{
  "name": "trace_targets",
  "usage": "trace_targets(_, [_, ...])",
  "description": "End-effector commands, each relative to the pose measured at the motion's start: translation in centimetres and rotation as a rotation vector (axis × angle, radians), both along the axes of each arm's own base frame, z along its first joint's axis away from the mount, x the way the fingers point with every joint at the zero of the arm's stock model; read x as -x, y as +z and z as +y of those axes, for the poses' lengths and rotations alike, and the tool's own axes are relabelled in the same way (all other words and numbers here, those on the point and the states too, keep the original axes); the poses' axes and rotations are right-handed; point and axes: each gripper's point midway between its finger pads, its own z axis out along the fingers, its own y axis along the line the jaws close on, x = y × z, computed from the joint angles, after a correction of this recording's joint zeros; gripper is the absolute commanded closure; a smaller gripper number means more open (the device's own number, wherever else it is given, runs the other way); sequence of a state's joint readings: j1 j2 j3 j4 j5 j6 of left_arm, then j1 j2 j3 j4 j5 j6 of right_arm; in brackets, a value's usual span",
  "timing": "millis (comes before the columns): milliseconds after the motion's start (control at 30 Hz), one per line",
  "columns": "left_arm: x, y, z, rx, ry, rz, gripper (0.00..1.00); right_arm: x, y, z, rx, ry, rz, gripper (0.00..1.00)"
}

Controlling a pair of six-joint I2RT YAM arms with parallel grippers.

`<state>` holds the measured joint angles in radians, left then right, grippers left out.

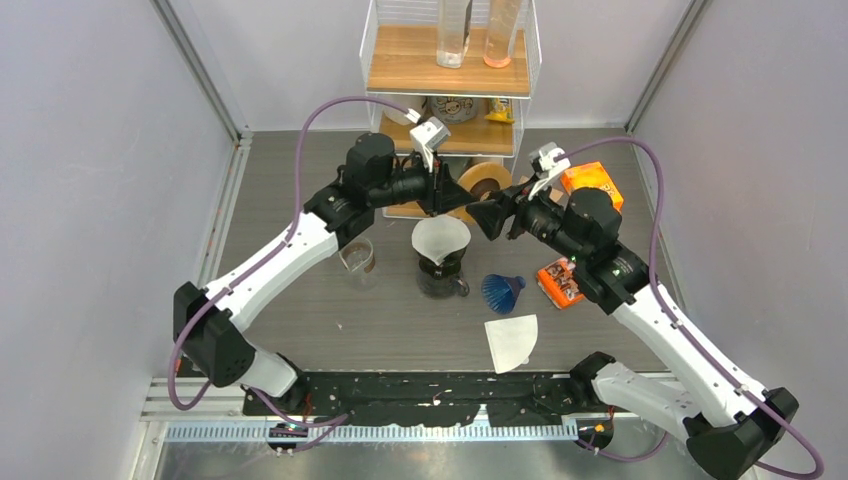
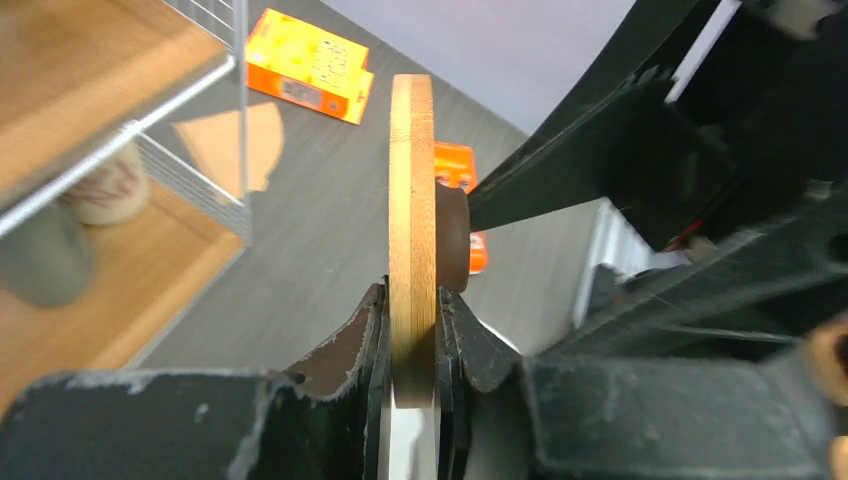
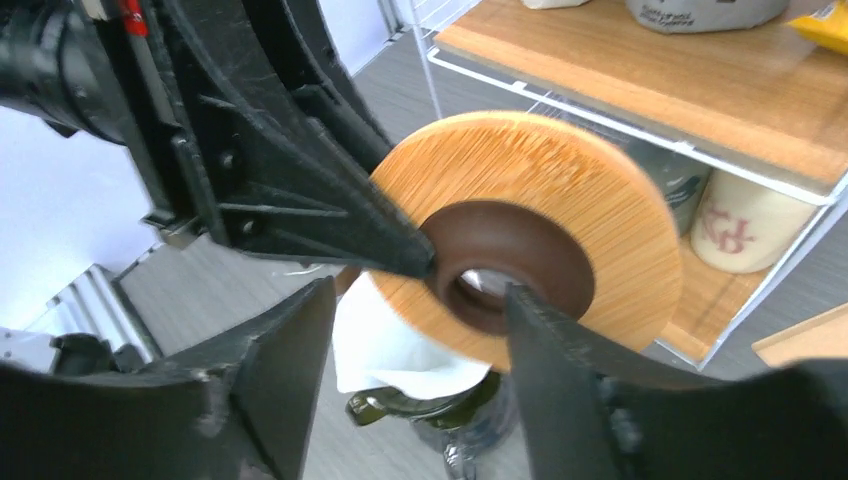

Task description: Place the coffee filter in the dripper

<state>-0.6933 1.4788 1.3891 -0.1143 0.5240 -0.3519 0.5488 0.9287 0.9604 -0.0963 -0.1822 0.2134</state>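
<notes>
Left tool (image 2: 412,300) pinches the wooden ring (image 2: 411,200) edge-on; right tool (image 3: 418,300) stands spread, ring half-hiding the filter (image 3: 385,345).

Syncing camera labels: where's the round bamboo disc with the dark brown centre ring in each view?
Top external: round bamboo disc with a dark brown centre ring, upper centre, just in front of the wooden wire-frame shelf.
Left wrist: edge-on, upright, centre frame; shelf at upper left.
Right wrist: face-on, centre right; shelf along the top.
Shared landmark: that shelf, in all three views.
</notes>
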Motion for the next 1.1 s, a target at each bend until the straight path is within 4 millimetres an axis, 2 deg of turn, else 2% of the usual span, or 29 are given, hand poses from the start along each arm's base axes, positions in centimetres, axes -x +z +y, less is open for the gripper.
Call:
trace_targets(0, [0.4,2.6,1.7,-0.081,-0.058,-0.377,1.00,1.2,3.9,-1.3,-0.101,-0.050,-0.033,0.13])
trace_targets(67, [0.0,2.5,2.6,-0.151,-0.066,-0.528,1.00,1.7,3.7,-2.4,-0.140,-0.103,0.019,0.02])
trace_targets(200, [0.3,3.2,3.8,-0.227,-0.097,-0.745,1.00,2.9,3.3,-4.7,-0.187,-0.211,0.128,0.04])
trace_targets(233, [0.5,3.5,4.0,-0.240,-0.105,-0.796,1.00,3.1,2.7,-5.4,-0.190,-0.253,0.173,0.05])
trace_targets(267, [0.8,3.6,4.2,-0.258,-0.116,-0.855,1.00,3.3,3.2,-5.8,-0.202,-0.272,0.187,0.05])
trace_targets(300, [1.0,3.8,4.5,-0.279,-0.120,-0.913,1.00,3.4,2.3,-6.2,-0.197,-0.304,0.238,0.04])
trace_targets(400, [1.2,4.8,5.0,-0.323,-0.088,-1.077,1.00,3.5,2.8,-6.1,-0.230,-0.321,0.297,0.05])
trace_targets(433, [1.2,5.0,5.1,-0.343,-0.082,-1.128,1.00,3.4,2.6,-5.6,-0.245,-0.311,0.332,0.04])
trace_targets(600, [1.0,5.1,5.8,-0.451,-0.022,-1.320,1.00,2.5,4.5,-2.9,-0.362,-0.238,0.400,0.05])
trace_targets(733, [0.0,6.7,6.4,-0.472,0.140,-1.412,1.00,2.3,5.6,-0.7,-0.443,-0.143,0.438,0.03])
trace_targets(800, [-0.3,7.5,6.6,-0.465,0.201,-1.426,1.00,1.9,5.6,0.2,-0.476,-0.114,0.455,0.01])
trace_targets(1000, [0.2,6.7,6.3,-0.487,0.191,-1.444,1.00,0.7,5.0,2.5,-0.521,-0.048,0.504,0.10])
trace_targets(1067, [0.3,6.5,6.2,-0.500,0.192,-1.453,1.00,0.4,4.9,3.0,-0.537,-0.033,0.514,0.20])
